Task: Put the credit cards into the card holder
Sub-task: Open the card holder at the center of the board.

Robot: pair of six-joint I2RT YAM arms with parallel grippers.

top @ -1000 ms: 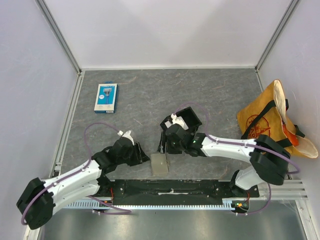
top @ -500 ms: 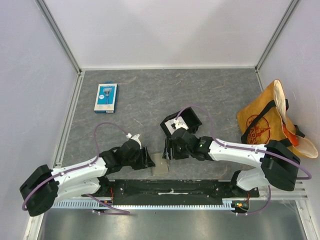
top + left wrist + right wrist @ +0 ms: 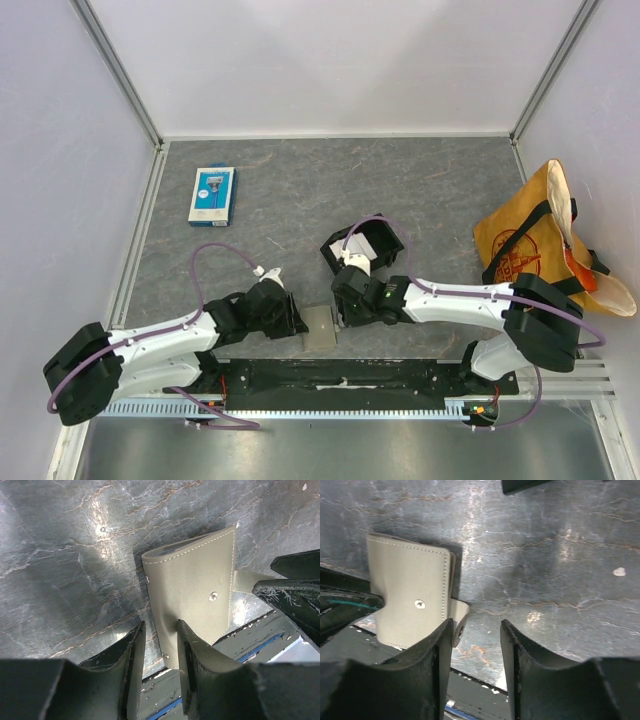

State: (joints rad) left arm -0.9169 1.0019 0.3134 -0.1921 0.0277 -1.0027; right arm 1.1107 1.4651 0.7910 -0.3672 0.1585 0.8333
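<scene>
The card holder [image 3: 320, 327] lies folded shut near the table's front edge, grey-tan with a snap stud [image 3: 213, 596]. My left gripper [image 3: 160, 635] is open and straddles the holder's left edge; its right finger [image 3: 189, 647] rests over the cover. My right gripper [image 3: 476, 630] is open at the holder's right side. The snap tab [image 3: 459, 615] sticks out just beside its left finger [image 3: 442, 645]. A white credit card [image 3: 362, 245] shows inside the black tray, partly hidden by the right wrist.
The black tray [image 3: 385, 240] stands just behind the right wrist. A blue-and-white retail pack [image 3: 211, 194] lies at the back left. An orange bag [image 3: 540, 240] sits against the right wall. The black base rail [image 3: 340, 375] runs right in front of the holder.
The left gripper has slid right onto the holder's left edge. The right gripper has come forward from over the holder's back edge to its right side. Both pairs of jaws have narrowed.
</scene>
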